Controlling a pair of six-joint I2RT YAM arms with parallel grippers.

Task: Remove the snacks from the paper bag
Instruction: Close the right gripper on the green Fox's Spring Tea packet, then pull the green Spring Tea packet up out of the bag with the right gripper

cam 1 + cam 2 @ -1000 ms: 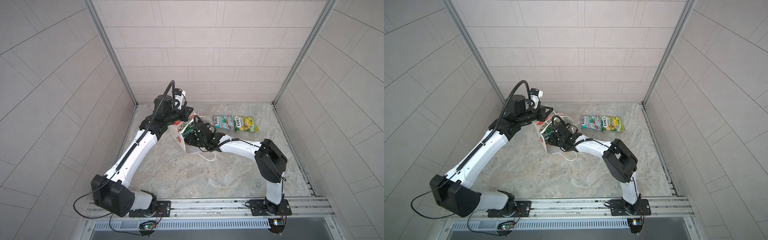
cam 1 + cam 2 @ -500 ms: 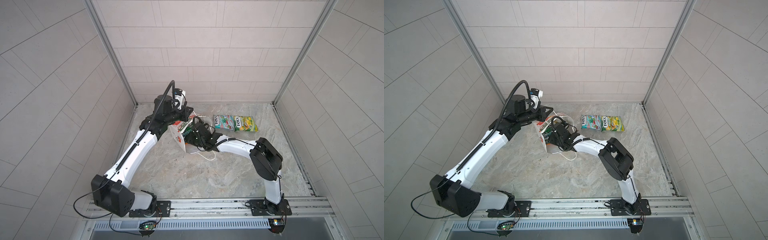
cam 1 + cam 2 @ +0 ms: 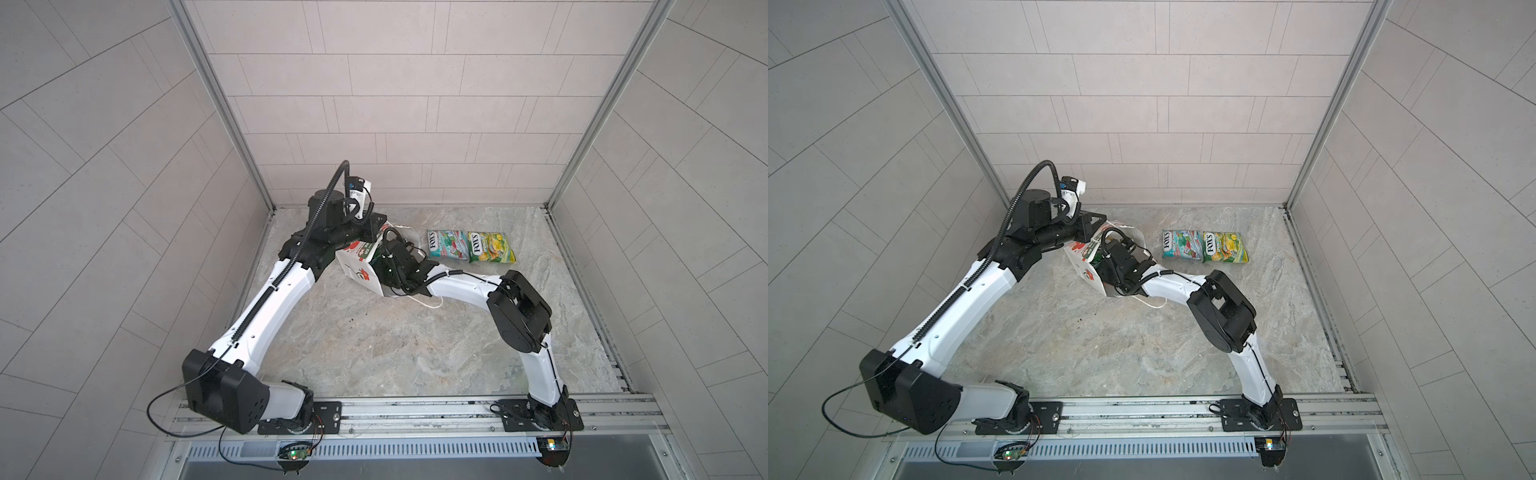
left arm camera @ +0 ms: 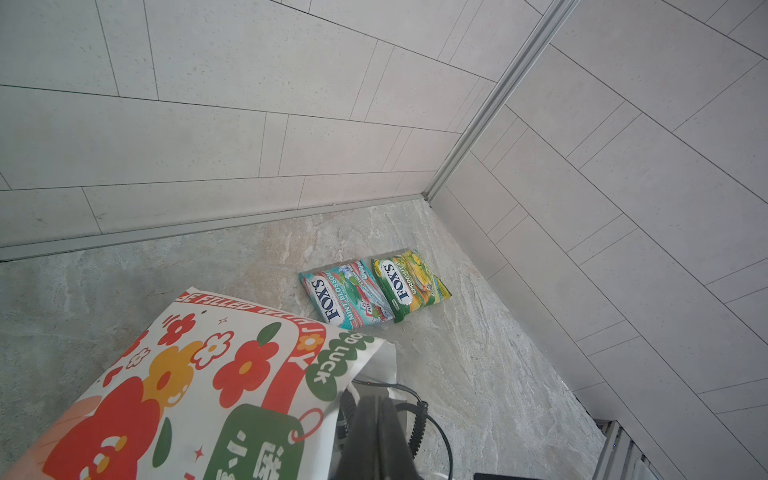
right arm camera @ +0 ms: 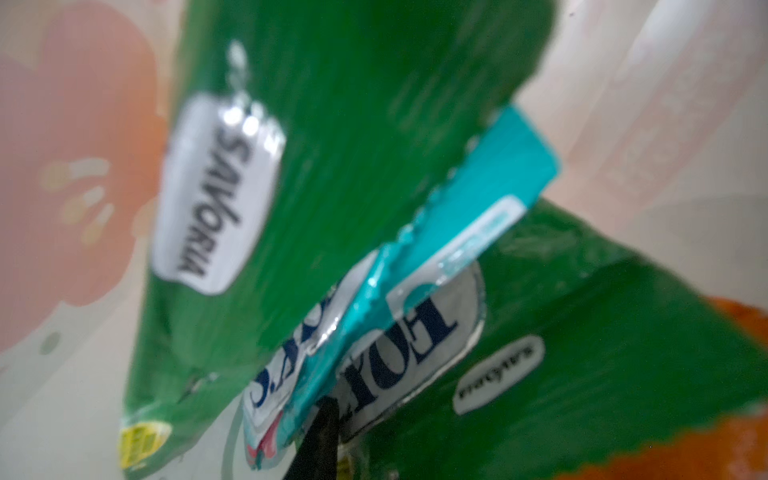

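my left claw (image 3: 375,226), clenched on the paper bag (image 3: 360,272), tips its mouth open so my right claw (image 3: 390,262) reaches the snacks (image 5: 340,158) inside; whether that one grips the teal packet (image 5: 482,199) i cannot tell.

Glossy plastic snacks (image 3: 446,245), matt white paper bag (image 3: 360,272).
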